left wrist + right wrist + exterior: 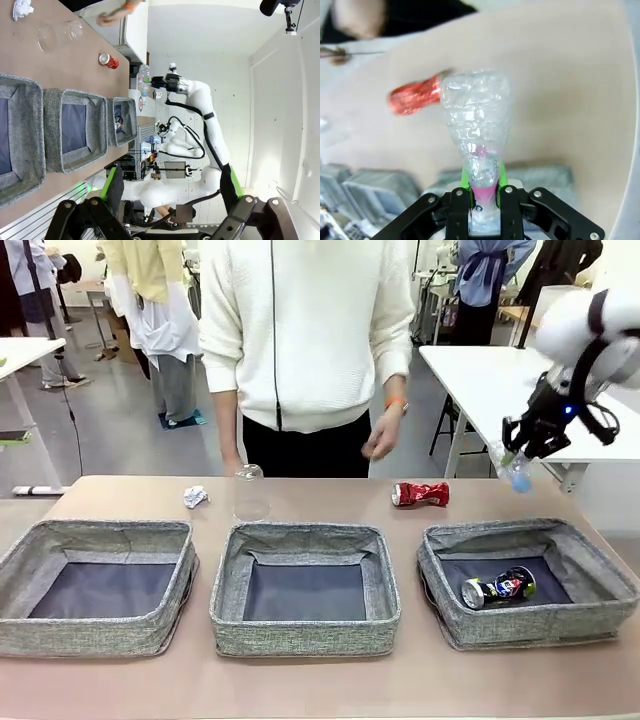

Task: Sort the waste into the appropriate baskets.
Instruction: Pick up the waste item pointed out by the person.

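Observation:
My right gripper [524, 448] hangs above the table's far right corner, shut on a clear plastic bottle [513, 469]. In the right wrist view the green pads [466, 176] pinch the neck of the crumpled bottle [475, 115]. A crushed red can [420, 494] lies on the table beyond the right basket [520, 622], which holds a crushed dark blue-silver can [498, 589]. The middle basket [300, 636] and left basket [90, 638] hold nothing. A clear cup [250, 492] and a white paper ball [195, 497] lie behind them. My left gripper [172, 192] is open, high off the table.
A person in a white sweater stands at the far edge, one hand [382, 436] hanging near the red can. A white table [480, 375] stands at the back right. Bare tabletop runs along the front of the baskets.

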Controlling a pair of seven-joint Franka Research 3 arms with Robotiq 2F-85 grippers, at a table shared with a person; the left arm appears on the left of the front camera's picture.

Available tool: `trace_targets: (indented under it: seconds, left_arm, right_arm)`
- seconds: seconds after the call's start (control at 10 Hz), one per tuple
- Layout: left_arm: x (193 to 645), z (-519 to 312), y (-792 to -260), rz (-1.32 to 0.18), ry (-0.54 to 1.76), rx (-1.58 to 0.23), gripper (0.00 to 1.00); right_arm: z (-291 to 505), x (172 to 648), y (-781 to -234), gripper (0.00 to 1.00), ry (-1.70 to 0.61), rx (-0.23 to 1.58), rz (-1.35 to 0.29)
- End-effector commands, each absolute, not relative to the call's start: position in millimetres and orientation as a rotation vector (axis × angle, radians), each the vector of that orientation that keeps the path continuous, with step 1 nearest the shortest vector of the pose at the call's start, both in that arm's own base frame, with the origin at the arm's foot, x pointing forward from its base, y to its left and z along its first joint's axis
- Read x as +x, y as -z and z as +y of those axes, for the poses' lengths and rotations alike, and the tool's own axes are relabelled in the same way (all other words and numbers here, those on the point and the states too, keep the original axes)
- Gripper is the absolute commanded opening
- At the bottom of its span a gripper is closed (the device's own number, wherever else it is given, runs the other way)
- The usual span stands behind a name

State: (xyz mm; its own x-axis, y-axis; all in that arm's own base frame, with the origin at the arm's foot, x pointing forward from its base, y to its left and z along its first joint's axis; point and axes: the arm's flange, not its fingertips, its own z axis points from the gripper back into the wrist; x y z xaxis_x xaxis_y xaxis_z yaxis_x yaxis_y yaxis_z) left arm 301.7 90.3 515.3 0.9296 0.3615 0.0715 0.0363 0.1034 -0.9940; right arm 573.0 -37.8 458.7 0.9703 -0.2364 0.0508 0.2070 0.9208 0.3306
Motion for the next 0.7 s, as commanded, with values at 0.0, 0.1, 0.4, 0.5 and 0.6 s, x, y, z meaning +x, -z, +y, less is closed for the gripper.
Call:
trace_targets:
  seconds: [0.0, 0.1, 0.4, 0.5, 0.6]
  left_arm:
    - [300.5, 88.1, -517.1, -0.34, -0.237, -1.472, 1.0]
    - [300.5, 88.1, -517.1, -0.34, -0.237, -1.472, 1.0]
    - [300.5, 88.1, -517.1, -0.34, -0.237, -1.472, 1.0]
    - [300.5, 88.1, -517.1, -0.34, -0.237, -1.472, 1.0]
    - [300.5, 88.1, -517.1, -0.34, -0.237, -1.472, 1.0]
  right_arm:
    - [-25.4, 526.7, -487.9, 0.0, 0.258, 0.491, -0.133]
    - [-16.6, 504.1, -501.2, 0.0, 0.248, 0.591, -0.106]
    - [38.5, 403.7, -518.6, 0.0, 0.005, 0.761, 0.053]
    - [57.4, 367.1, -521.0, 0.0, -0.046, 0.781, 0.064]
    - [73.6, 340.3, -519.0, 0.0, -0.106, 0.773, 0.074]
